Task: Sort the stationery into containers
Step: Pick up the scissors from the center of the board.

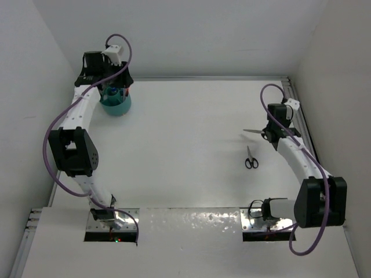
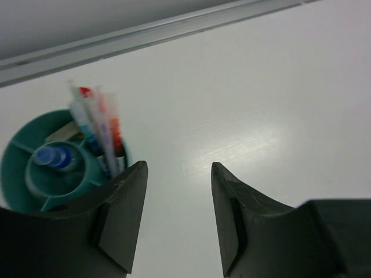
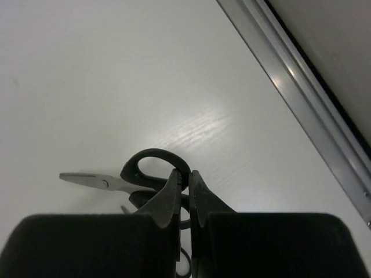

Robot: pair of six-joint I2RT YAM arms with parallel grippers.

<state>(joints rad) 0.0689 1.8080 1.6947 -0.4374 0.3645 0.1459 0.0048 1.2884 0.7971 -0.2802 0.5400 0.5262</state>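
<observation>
the left gripper (image 2: 178,174) hangs at the far left corner of the white table (image 1: 185,145). its jaws stand apart with only bare tabletop between them. the round teal tub (image 2: 11,168) sits just to the left of the left finger, and that finger's tip overlaps the tub's near rim in the wrist view. the tub is close to the aluminium rail (image 2: 145,32) along the table's far edge and to the left wall (image 1: 35,87), so there is little room around it on those two sides.

in the tub, a bundle of pens (image 2: 101,124) stands tilted in a compartment on the right side. a blue-capped bottle (image 2: 52,156) sits in the middle well, and a pale tan block (image 2: 64,132) lies in a far compartment.

the right gripper (image 3: 183,172) is at the right side of the table, near the right edge rail (image 3: 301,98). its jaws are pressed almost together, clamped on a handle loop of black-handled scissors (image 3: 145,163) whose blades point left. i cannot tell whether these are clear of the surface.

a second pair of scissors (image 1: 251,159) lies flat just nearer and slightly left of that gripper, blades pointing to the far side.

between the two arms the table is a broad open stretch.
</observation>
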